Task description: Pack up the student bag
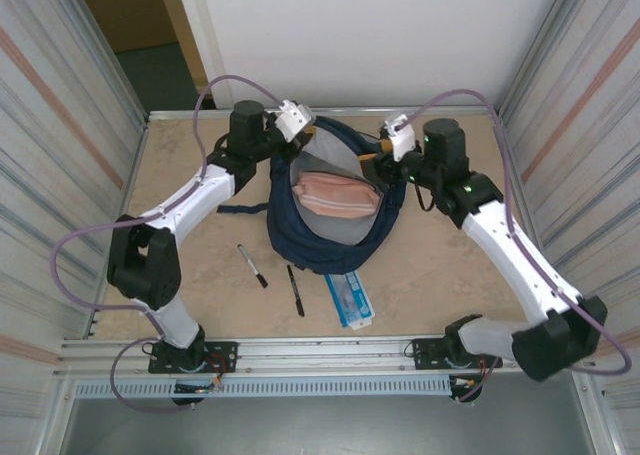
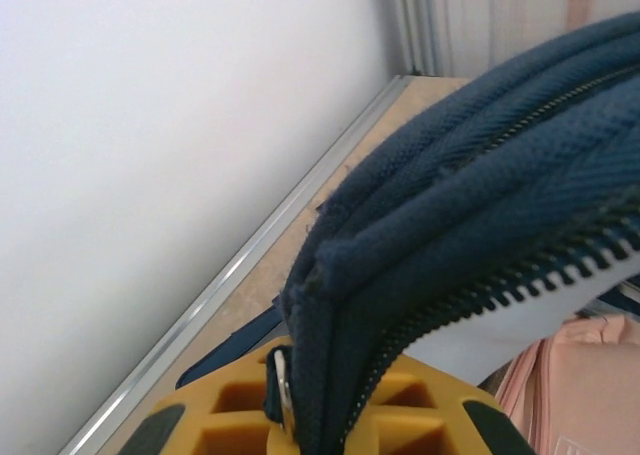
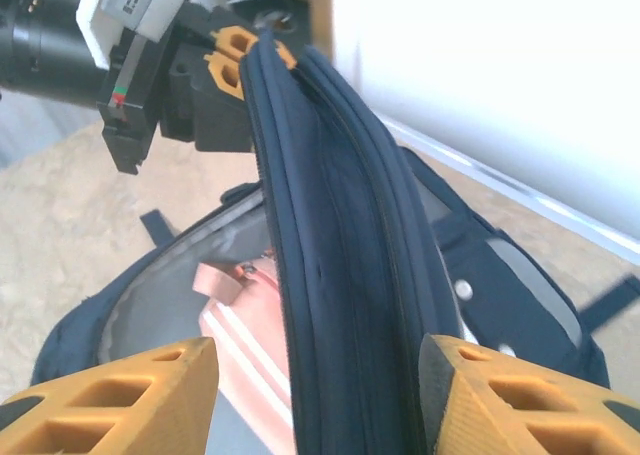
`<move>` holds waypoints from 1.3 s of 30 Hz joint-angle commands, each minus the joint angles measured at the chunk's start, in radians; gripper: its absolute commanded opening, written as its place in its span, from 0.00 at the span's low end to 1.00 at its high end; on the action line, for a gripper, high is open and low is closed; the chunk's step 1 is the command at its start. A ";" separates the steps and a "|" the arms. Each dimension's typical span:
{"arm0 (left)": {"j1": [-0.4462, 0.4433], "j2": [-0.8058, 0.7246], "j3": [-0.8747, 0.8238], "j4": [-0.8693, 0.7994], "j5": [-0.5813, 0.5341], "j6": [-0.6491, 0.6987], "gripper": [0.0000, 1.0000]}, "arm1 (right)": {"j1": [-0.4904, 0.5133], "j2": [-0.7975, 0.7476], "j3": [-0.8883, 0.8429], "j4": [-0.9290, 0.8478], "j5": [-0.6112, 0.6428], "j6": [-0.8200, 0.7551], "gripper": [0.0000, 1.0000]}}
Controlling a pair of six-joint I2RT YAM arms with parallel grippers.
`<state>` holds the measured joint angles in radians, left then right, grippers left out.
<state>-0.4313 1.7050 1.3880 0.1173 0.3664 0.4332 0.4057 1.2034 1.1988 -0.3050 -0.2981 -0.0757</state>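
**A:** Where does the bag sit against each claw?

**B:** The large navy-blue fabric student bag (image 1: 300, 247) lies on the beige, stone-patterned bench (image 1: 450, 265), toward the far middle, with its main opening gaping upward. The left claw (image 1: 305, 127) is at the far-left rim and clamped tight on it. In the left wrist view the zip edge of the student bag (image 2: 480, 205) runs down between the yellow fingers (image 2: 410, 400) and is pinched there.

**A:** And the right one?

**B:** The right claw (image 1: 383, 147) is at the far-right rim. From its own camera the raised rim of the student bag (image 3: 340, 225) stands upright between its two yellow fingers (image 3: 120, 400), which are parted. A gap shows beside the finger at the left of that view. The other finger is at the fabric, touching or just beside it, I cannot tell which. So its jaws stand apart around the rim, with no squeeze on it.

**A:** Now count things for me.

**B:** One bag. One soft pink zipped pouch (image 1: 335, 195) lies inside the opening. Two slim black pens lie on the bench just on the near side of the bag, apart from each other: one pen (image 1: 253, 266) to the left, the other pen (image 1: 296, 290) nearer the middle. One flat blue-and-white packet (image 1: 349, 299) lies beside that second pen, its far end at the bag's near edge. Two claws, one at each end of the rim.
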 commanded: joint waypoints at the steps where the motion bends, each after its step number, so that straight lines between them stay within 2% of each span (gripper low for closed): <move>1: -0.020 -0.004 0.113 0.092 -0.091 -0.093 0.00 | -0.015 -0.077 -0.082 -0.044 0.020 0.147 0.53; 4: -0.023 0.030 0.158 0.071 -0.139 -0.115 0.00 | 0.017 -0.125 -0.154 -0.119 -0.167 0.043 0.53; 6: -0.021 0.046 0.181 0.060 -0.188 -0.139 0.00 | 0.074 -0.135 -0.188 -0.161 -0.224 -0.055 0.52; 10: -0.015 0.075 0.230 0.032 -0.215 -0.152 0.00 | 0.228 -0.089 -0.194 -0.265 -0.231 -0.221 0.54; 12: -0.011 0.082 0.252 0.016 -0.234 -0.141 0.00 | 0.259 -0.048 -0.205 -0.264 -0.223 -0.250 0.54; 15: 0.015 0.098 0.252 0.009 -0.250 -0.138 0.00 | 0.268 0.008 -0.202 -0.236 -0.123 -0.228 0.55; 17: 0.029 0.110 0.253 -0.031 -0.256 -0.157 0.00 | 0.260 0.036 -0.199 -0.182 0.032 -0.101 0.56; 19: 0.029 0.106 0.230 -0.063 -0.247 -0.157 0.00 | 0.228 0.063 -0.202 -0.135 0.136 0.067 0.54; 21: 0.028 0.088 0.156 -0.032 -0.222 -0.171 0.00 | 0.197 0.090 -0.215 -0.087 0.163 0.259 0.50; 23: 0.028 0.071 0.072 0.013 -0.196 -0.204 0.00 | 0.188 0.136 -0.203 -0.091 0.213 0.545 0.36; 25: 0.025 0.060 0.028 0.016 -0.174 -0.232 0.00 | 0.198 0.172 -0.207 -0.055 0.214 0.771 0.34; 27: 0.018 0.049 -0.007 0.009 -0.169 -0.268 0.00 | 0.234 0.191 -0.249 0.042 0.274 0.932 0.31; 28: 0.016 0.040 -0.025 0.006 -0.158 -0.284 0.00 | 0.255 0.206 -0.261 0.077 0.325 0.992 0.33; 30: 0.016 0.025 -0.058 0.010 -0.130 -0.308 0.00 | 0.270 0.256 -0.234 0.048 0.401 1.139 0.45; 31: 0.016 0.018 -0.070 0.007 -0.119 -0.313 0.00 | 0.270 0.290 -0.206 0.031 0.405 1.190 0.48; 35: 0.014 -0.017 -0.086 -0.036 -0.082 -0.325 0.00 | 0.259 0.403 -0.173 0.138 0.356 1.275 0.47; 39: 0.013 -0.052 -0.123 -0.033 -0.030 -0.303 0.00 | 0.261 0.463 -0.067 0.083 0.368 1.177 0.46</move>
<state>-0.4057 1.7264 1.2812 0.0837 0.2405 0.1600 0.6674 1.6554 1.0611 -0.2455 0.0319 1.0744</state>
